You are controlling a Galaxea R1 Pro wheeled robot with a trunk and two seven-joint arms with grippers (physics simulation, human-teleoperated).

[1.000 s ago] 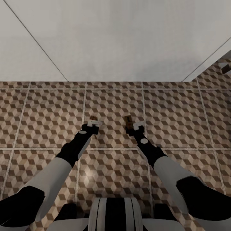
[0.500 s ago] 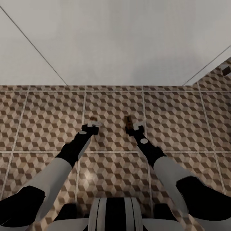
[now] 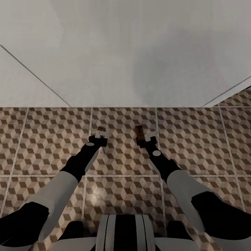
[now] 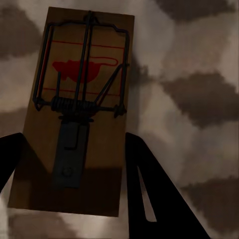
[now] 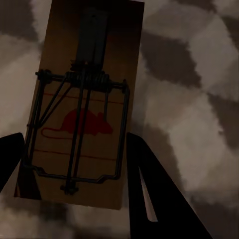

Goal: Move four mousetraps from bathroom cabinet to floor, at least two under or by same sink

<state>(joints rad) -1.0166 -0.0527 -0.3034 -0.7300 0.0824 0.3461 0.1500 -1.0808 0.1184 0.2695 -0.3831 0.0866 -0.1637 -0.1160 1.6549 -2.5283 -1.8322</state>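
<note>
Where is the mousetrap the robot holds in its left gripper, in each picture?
Head view: mousetrap pokes beyond the left gripper, left of middle.
Left wrist view: it lies large between dark fingers.
Right wrist view: a different trap.
Shared landmark: cube-pattern bathroom floor.

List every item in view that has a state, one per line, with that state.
left tool: shut on left mousetrap
left mousetrap: held between the fingers, above the floor, wire bar set
right tool: shut on right mousetrap
right mousetrap: held between the fingers, above the floor
bathroom floor: bare tiles under both traps
</note>
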